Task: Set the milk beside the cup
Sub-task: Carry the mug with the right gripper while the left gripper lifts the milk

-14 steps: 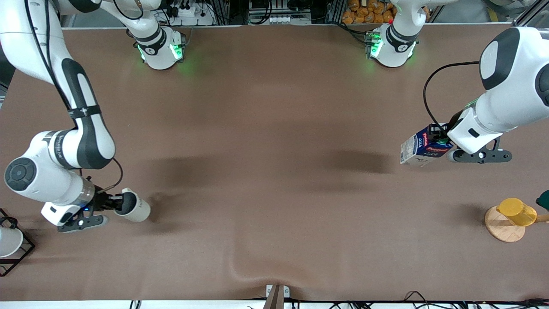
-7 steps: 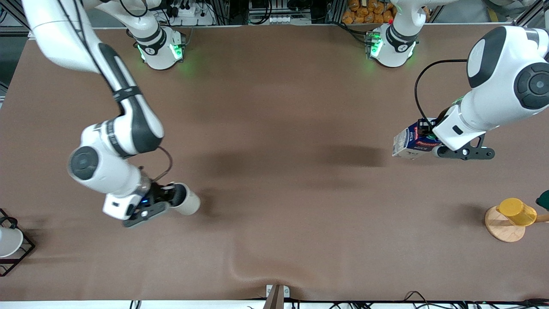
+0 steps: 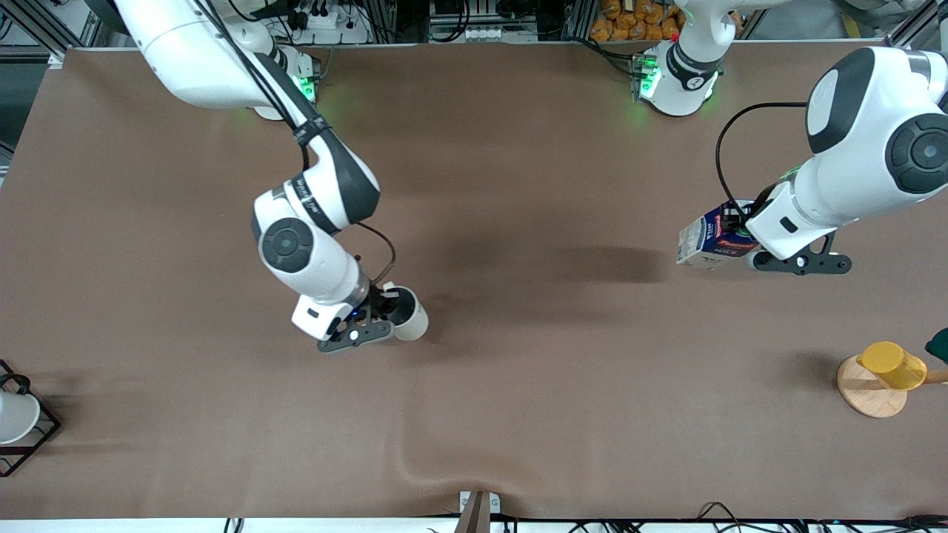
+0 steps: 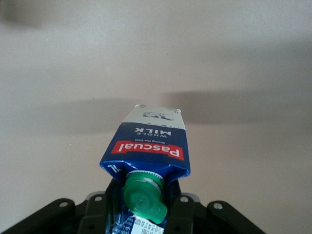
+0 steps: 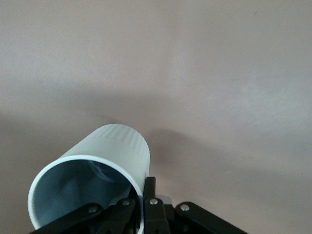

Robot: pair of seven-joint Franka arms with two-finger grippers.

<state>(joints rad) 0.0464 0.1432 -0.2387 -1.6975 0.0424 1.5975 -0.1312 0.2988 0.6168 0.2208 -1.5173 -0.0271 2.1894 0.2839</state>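
My left gripper (image 3: pixel 738 226) is shut on the top of the milk (image 3: pixel 707 240), a dark blue carton with a green cap and red label band, held tilted over the table toward the left arm's end. In the left wrist view the milk (image 4: pixel 148 148) sits between my fingers (image 4: pixel 174 195), green cap toward the camera. My right gripper (image 3: pixel 385 305) is shut on the rim of the cup (image 3: pixel 409 319), an off-white mug held upright over the table's middle. In the right wrist view the cup (image 5: pixel 92 183) shows its grey interior, with one finger (image 5: pixel 149 192) outside the wall.
A yellow cup (image 3: pixel 891 364) hangs on a wooden mug stand with a round base near the left arm's end. A plain white cup (image 3: pixel 15 416) in a black wire rack (image 3: pixel 33 444) stands at the right arm's end. The brown table cover has a wrinkle (image 3: pixel 426 463) near the front edge.
My right gripper has carried the cup from the right arm's end toward the table's middle. My left gripper has moved the milk slightly toward the middle, then held nearly still.
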